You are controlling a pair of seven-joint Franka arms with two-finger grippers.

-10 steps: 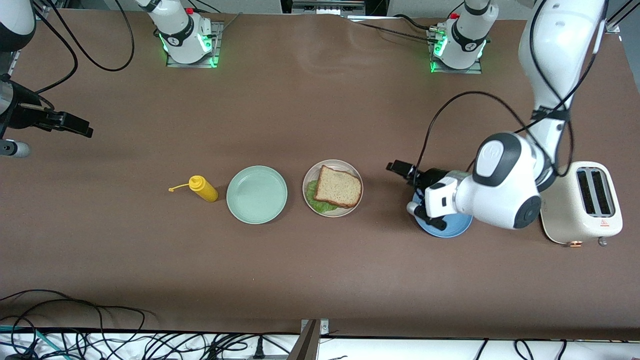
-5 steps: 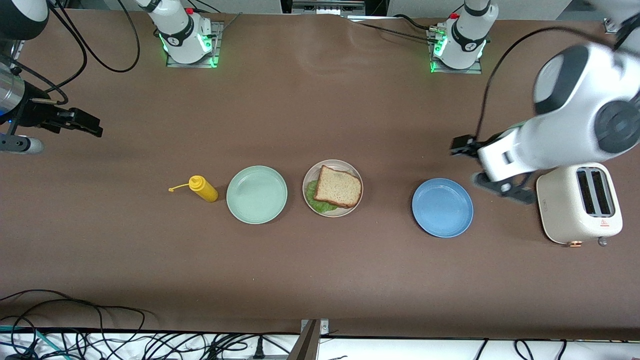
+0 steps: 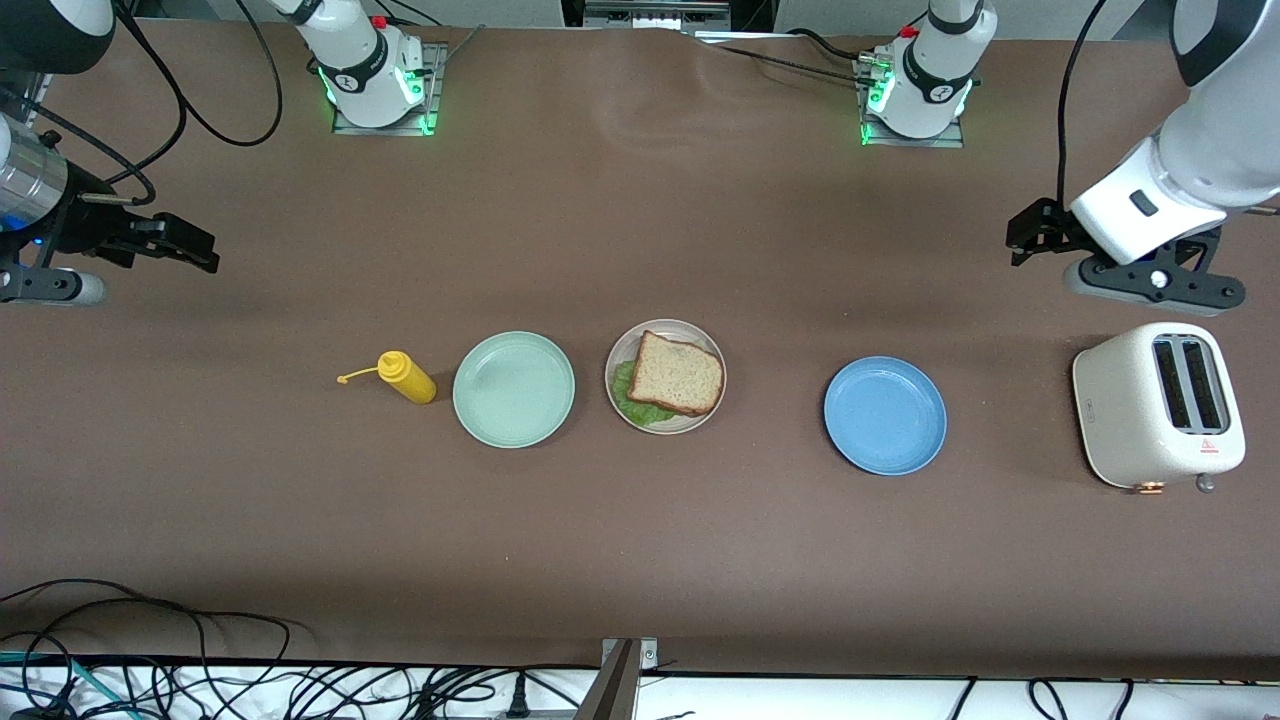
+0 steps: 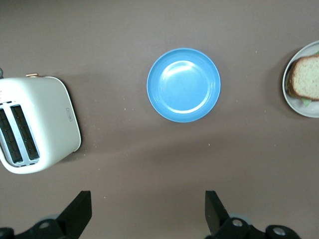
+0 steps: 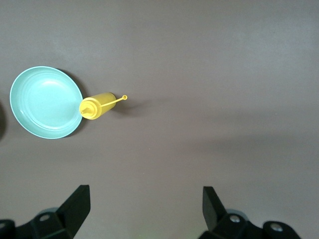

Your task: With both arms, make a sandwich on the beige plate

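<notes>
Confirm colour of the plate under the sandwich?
Pale beige plate, sandwich on it; clearest in the front view.

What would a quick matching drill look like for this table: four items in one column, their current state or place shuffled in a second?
Items:
1. beige plate
2. blue plate
3. yellow squeeze bottle
4. left pincer

States or places:
A. lying on its side beside the mint-green plate
B. open, over bare table near the toaster
C. holds the sandwich
D. nothing on it, between the beige plate and the toaster

Pairs: 1-C, 2-D, 3-A, 4-B
</notes>
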